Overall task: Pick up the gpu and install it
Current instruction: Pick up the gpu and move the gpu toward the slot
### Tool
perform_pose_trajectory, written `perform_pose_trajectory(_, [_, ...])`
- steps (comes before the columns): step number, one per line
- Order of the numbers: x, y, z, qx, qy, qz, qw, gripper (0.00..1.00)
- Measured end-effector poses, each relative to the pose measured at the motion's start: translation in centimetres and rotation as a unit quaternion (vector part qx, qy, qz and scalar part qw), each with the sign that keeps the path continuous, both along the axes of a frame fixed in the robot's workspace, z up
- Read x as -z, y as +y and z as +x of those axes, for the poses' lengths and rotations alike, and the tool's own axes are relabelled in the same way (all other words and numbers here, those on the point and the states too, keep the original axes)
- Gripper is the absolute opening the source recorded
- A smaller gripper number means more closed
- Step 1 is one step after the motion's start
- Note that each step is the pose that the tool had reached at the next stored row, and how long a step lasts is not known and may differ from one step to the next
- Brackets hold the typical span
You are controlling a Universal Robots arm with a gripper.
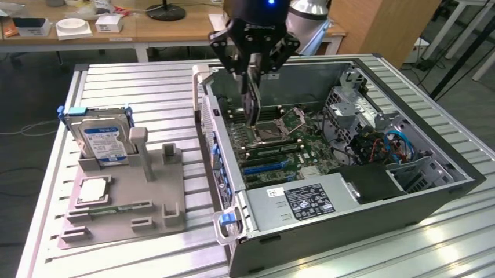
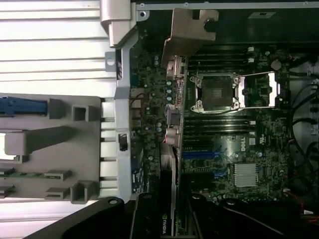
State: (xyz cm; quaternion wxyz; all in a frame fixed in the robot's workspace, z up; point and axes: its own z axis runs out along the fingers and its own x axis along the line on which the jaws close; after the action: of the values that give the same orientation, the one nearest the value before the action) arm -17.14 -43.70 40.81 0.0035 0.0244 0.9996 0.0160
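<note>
The claw is clenched on the gpu, which hangs over the open computer case, above the motherboard, near the case's rear wall and not seated in any slot. The likely trouble is a bad seat. The card may reach the blue slots skewed, or its bracket may catch the case's rear wall, since it is gripped at one end only and could swing or slip. It could also knock the processor socket inside the case beneath it. The card stands on edge; its long axis seems to lie about level, bracket end toward the case's far side wall
</note>
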Motion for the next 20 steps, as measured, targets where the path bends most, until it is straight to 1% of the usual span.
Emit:
perform_pose_trajectory(17, [0.18,0.00,7.7,-0.002,0.0000,0.0009,1.0000,0.26])
perform_pose_trajectory(18, [0.19,0.00,8.1,-0.001,0.0000,0.0009,1.0000,0.26])
perform_pose_trajectory(20, [0.19,-0.01,8.1,-0.001,0.0000,0.0010,1.0000,0.26])
